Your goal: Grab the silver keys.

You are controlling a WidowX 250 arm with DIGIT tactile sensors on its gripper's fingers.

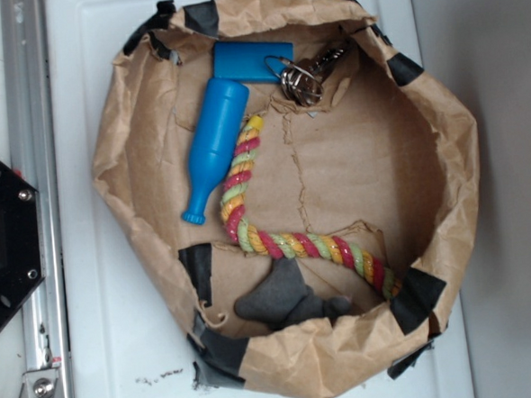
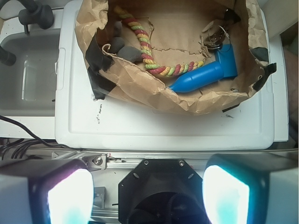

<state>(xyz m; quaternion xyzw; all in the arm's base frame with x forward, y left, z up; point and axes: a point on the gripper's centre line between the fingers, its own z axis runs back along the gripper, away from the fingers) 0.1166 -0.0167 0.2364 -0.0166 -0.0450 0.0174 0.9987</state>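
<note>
silver keys lie inside brown paper basket, against its far rim in exterior view, rings touching flat blue tag. blue bottle toy just beside tag, slanting toward basket's left wall in exterior view. multicoloured rope curves from bottle toward basket's near wall. grey cloth near rope. gripper well apart from basket, over white surface edge, jaws spread wide, holding nothing.
</note>
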